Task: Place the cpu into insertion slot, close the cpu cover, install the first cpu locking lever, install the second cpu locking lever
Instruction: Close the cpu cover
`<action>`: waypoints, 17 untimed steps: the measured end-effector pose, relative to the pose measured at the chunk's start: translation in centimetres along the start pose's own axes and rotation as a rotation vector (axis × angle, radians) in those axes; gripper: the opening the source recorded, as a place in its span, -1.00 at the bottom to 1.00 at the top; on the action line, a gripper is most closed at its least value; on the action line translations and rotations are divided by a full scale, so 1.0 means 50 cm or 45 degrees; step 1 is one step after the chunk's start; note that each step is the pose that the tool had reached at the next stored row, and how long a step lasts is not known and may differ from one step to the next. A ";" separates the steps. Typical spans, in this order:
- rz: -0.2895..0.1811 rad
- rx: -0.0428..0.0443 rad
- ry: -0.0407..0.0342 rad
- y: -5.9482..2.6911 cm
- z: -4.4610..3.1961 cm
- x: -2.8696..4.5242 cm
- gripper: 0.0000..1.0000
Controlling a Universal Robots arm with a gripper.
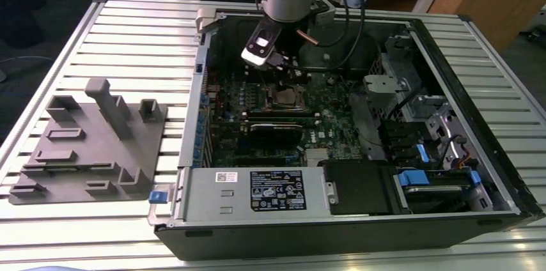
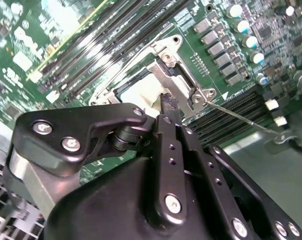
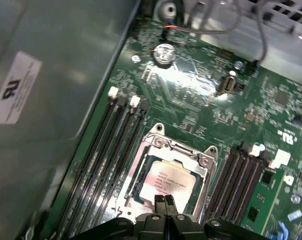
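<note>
**One gripper, fingers together, over the seated cpu**

Two fingers of my gripper (image 3: 165,201) are pressed together with nothing visible between them. They hang just above the near edge of the cover (image 3: 183,147). The cpu (image 3: 170,181) lies flat in the slot (image 3: 138,176), and the cover appears to be down around it.

I judge the cpu light, stiff and fragile, with a slick metal top, so it is best held by its edges. The cover is thin, stiff metal. In the second wrist view a lever (image 2: 241,119), a thin springy wire, sticks out unlatched from the socket's corner. Its free end looks the best place to take hold.

Memory slots (image 3: 108,160) flank the socket closely on both sides. Small parts crowd the board (image 3: 191,100). The case wall (image 3: 55,125) stands beyond the memory slots.
</note>
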State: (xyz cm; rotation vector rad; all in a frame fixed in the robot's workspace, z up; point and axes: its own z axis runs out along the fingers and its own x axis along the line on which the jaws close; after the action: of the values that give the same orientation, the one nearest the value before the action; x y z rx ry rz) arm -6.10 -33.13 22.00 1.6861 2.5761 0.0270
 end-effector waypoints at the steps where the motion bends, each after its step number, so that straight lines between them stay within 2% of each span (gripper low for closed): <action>1: -0.023 -0.001 0.0011 0.000 0.000 0.000 -0.79; 3: -0.046 -0.002 0.0020 0.000 0.000 0.000 -0.79; 11: -0.050 -0.002 0.0022 0.000 0.000 0.000 -0.79; 17: -0.143 -0.006 0.0068 0.000 0.001 0.000 -0.79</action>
State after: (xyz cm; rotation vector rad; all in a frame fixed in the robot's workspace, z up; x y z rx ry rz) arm -6.10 -33.13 21.97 1.5389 2.6677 0.0321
